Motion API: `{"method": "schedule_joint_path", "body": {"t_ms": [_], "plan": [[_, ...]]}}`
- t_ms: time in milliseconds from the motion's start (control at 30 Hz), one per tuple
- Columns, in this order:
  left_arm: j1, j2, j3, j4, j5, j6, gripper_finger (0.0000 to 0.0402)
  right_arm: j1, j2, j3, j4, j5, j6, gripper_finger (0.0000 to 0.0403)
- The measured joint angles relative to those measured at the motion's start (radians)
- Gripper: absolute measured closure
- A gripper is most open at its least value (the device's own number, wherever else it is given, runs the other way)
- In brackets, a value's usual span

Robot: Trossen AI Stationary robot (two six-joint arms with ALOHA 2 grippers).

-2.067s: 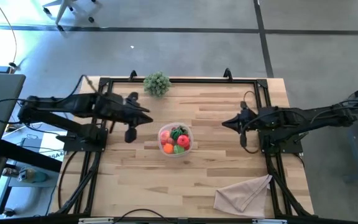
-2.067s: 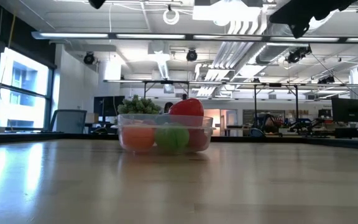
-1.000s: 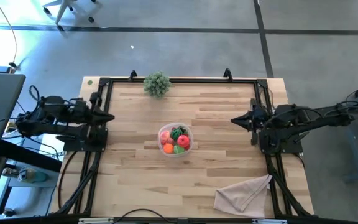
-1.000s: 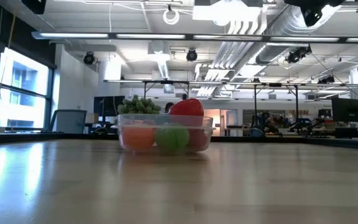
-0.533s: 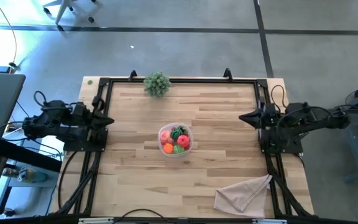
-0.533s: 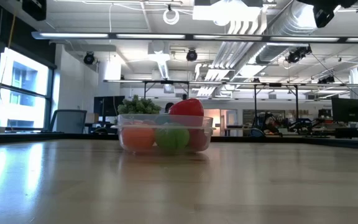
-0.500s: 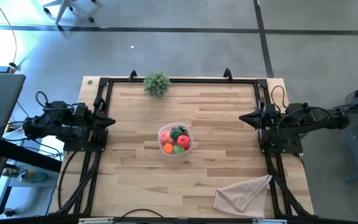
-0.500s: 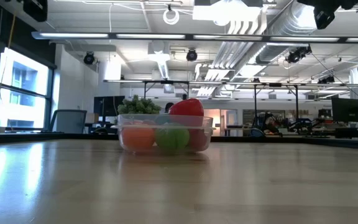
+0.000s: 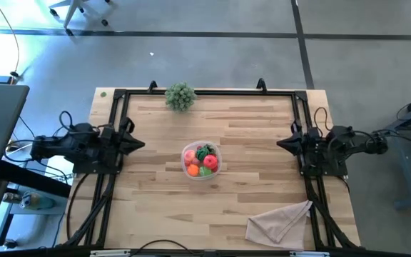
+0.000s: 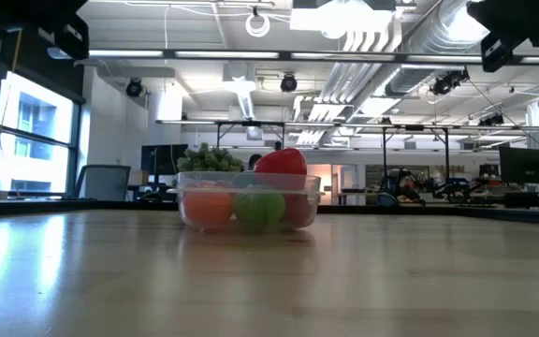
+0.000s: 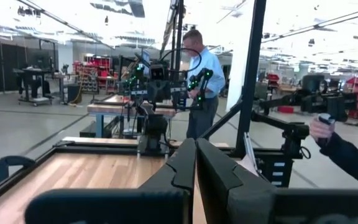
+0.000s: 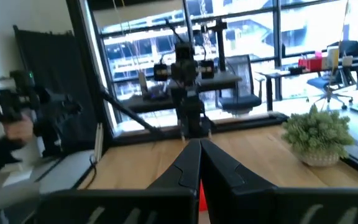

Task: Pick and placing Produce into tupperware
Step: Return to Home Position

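Homing looks nearly done. Left gripper (image 9: 135, 143) sits at left edge of table (image 9: 255, 121), fingers pressed together, empty. To finish well: fold straight back, tips high, no sweep toward centre. Tupperware (image 10: 237, 176) stands at table centre, well apart from both grippers. Right gripper (image 9: 282, 143) is at right edge, fingers together, empty; same advice applies. Produce (image 9: 203, 161) piled inside clear tub: red piece topmost, orange and green balls by near wall.
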Motion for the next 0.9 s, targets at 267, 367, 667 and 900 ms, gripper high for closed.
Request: {"method": "schedule_joint_path", "body": {"t_ms": [267,367,667,900], "plan": [[0.000,0.000,-0.078,0.073,0.000,-0.003,0.0396,0.000,-0.001,-0.072,0.130,-0.050,0.007,0.0403],[0.000,0.000,-0.107,0.106,0.000,-0.006,0.0396,0.000,0.000,-0.135,0.194,-0.063,0.013,0.0403],[0.000,0.001,-0.162,0.122,0.000,-0.030,0.0397,0.000,0.000,-0.226,0.255,-0.075,0.056,0.0403],[0.000,0.001,-0.205,0.120,-0.001,-0.051,0.0397,0.000,0.000,-0.233,0.213,-0.089,0.054,0.0403]]}}
